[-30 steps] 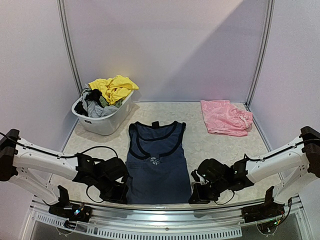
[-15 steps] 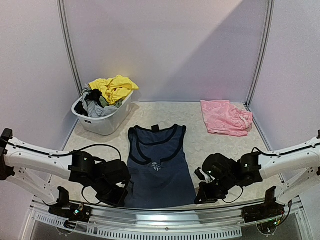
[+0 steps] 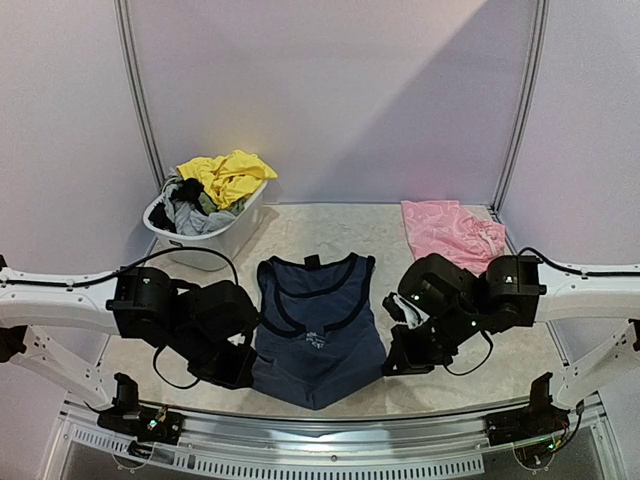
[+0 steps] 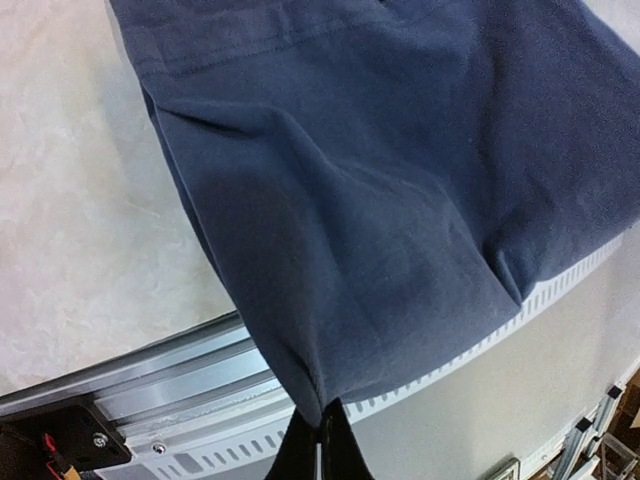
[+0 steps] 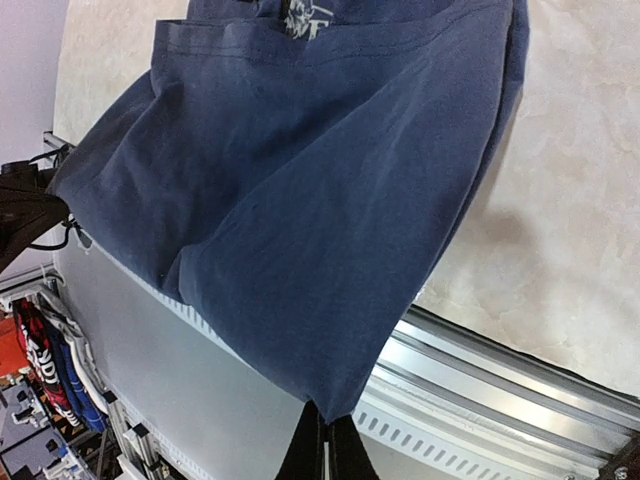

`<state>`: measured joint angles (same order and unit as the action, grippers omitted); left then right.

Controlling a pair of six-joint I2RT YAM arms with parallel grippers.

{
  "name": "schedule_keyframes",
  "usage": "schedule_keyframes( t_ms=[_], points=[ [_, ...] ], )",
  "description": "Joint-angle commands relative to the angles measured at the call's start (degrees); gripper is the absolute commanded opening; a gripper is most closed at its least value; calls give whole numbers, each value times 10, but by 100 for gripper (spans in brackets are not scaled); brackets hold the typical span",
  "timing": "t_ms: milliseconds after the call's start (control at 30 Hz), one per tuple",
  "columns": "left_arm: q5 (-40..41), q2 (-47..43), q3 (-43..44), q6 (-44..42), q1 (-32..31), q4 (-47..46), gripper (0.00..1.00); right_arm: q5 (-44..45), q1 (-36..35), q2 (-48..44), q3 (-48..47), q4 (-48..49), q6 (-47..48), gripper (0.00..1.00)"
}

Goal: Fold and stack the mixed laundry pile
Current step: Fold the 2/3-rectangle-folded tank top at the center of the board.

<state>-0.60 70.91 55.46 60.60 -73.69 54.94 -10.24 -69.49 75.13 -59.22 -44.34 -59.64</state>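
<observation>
My left gripper is pinched shut on the near-left hem corner of the navy tank top. My right gripper is clamped on the near-right corner. The hem hangs lifted off the table, sagging between them. For a clean fold I'd carry both corners level toward the neckline, cloth taut, and lay hem onto straps. Farther back, the pink piece lies folded; the yellow piece and grey piece wait in the white tub.
</observation>
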Motion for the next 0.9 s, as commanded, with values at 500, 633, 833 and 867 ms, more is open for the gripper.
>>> schedule_keyframes(
  t_ms=[500, 633, 833, 867],
  points=[
    [38, 53, 161, -109, 168, 97, 0, 79, 125, 113, -244, -178, 153, 0],
    [40, 97, 220, -151, 200, 115, 0, 81, 163, 142, -288, -187, 179, 0],
    [41, 152, 292, -198, 240, 138, 0, 81, 206, 192, -368, -208, 224, 0],
    [39, 158, 301, -203, 247, 139, 0, 80, 210, 205, -381, -210, 229, 0]
  ],
)
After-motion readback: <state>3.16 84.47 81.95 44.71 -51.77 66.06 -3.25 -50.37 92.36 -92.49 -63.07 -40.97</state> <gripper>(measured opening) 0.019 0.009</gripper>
